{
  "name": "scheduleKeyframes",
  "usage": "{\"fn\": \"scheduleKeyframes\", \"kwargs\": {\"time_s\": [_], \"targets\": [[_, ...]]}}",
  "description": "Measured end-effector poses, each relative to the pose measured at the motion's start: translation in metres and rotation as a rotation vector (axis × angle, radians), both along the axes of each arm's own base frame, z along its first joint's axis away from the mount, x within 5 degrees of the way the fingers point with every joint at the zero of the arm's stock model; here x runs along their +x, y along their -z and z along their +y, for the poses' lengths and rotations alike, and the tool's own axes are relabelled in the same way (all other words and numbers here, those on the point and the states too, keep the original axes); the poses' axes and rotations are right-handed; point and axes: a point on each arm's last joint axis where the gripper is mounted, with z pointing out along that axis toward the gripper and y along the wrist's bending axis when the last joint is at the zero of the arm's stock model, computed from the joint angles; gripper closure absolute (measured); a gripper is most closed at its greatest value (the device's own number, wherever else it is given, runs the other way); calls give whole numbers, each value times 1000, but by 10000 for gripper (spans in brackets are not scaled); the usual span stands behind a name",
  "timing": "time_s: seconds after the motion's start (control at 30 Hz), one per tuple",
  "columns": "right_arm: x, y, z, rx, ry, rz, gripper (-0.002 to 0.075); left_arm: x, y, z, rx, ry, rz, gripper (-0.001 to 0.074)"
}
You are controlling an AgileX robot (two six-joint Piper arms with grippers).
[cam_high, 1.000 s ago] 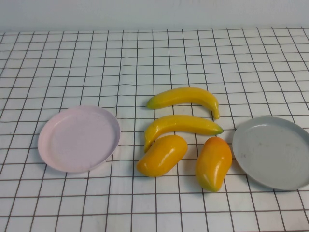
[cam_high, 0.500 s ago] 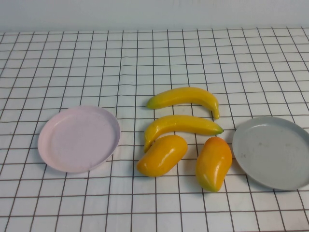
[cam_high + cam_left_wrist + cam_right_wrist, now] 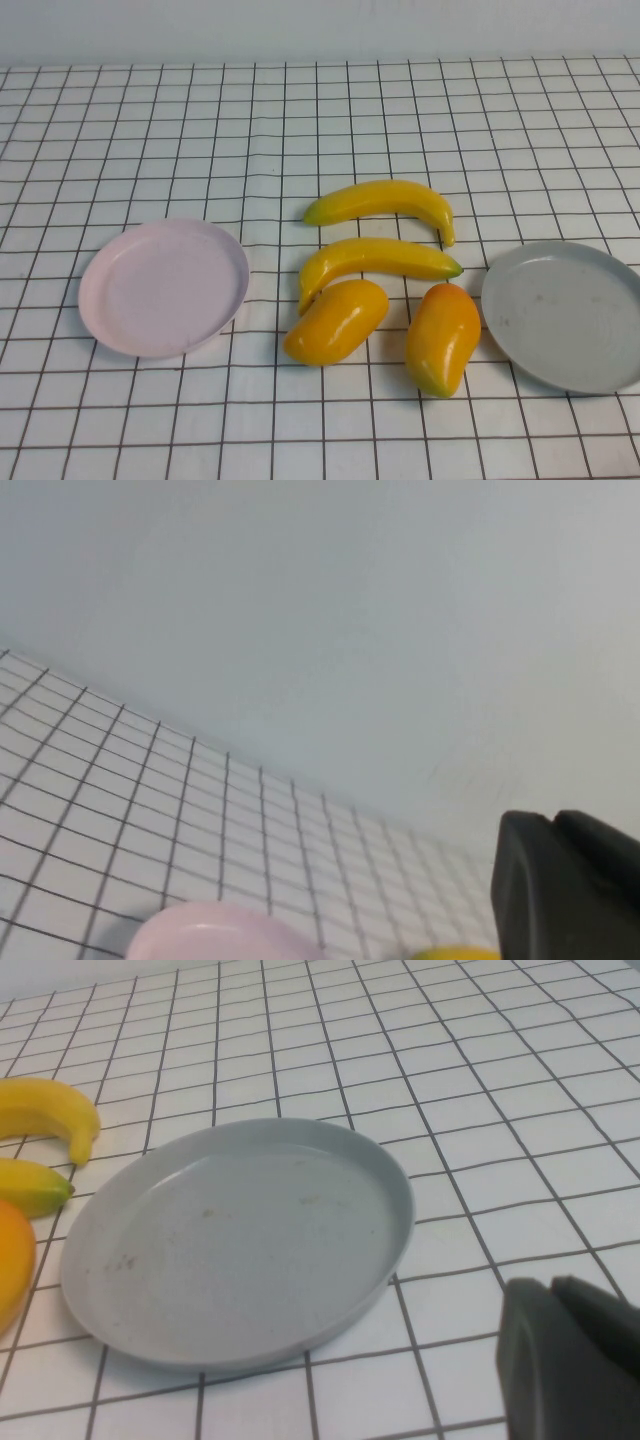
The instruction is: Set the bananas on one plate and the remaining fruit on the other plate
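Currently, two curved glossy yellow plastic bananas (image 3: 378, 199) (image 3: 375, 260) and two plump orange-yellow mangoes (image 3: 336, 320) (image 3: 442, 337) lie clustered between one pale pink round plate (image 3: 110, 320) and one grey-blue round plate (image 3: 600, 370). The right gripper (image 3: 570, 1360), fingers pressed together, sits just beside the grey-blue plate's rim, with open gridded table (image 3: 150, 130) beyond. The left gripper (image 3: 565, 885), also closed, hangs near the pink plate.

changes: honestly none that I can spot on the table, the high view looks identical to a second ago
bananas (image 3: 380, 200): no shift, both in the same spots
mangoes (image 3: 336, 321): no roll, no nudge
pink plate (image 3: 163, 288): same place
grey-blue plate (image 3: 565, 315): same place
left gripper (image 3: 565, 890): closed and moving, higher than a moment ago
right gripper (image 3: 570, 1360): closed and idle beside the grey-blue plate
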Motion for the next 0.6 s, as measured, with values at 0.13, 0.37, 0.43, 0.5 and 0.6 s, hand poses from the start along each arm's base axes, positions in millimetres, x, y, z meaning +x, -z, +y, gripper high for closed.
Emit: {"fn": "scheduleKeyframes", "kwargs": {"time_s": [0.13,0.37,0.43,0.5,0.6], "targets": [[0,0,0,0,0,0,742,5,-48,-7,320,71,145,741],[0,0,0,0,0,0,742,62,-71,-19,668,313,440,741],[0,0,0,0,0,0,742,79,-77,-26,680,397,460,740],[0,0,0,0,0,0,742,97,-80,-35,692,484,491,741],[0,0,0,0,0,0,742,128,-81,-53,733,632,567,740]]}}
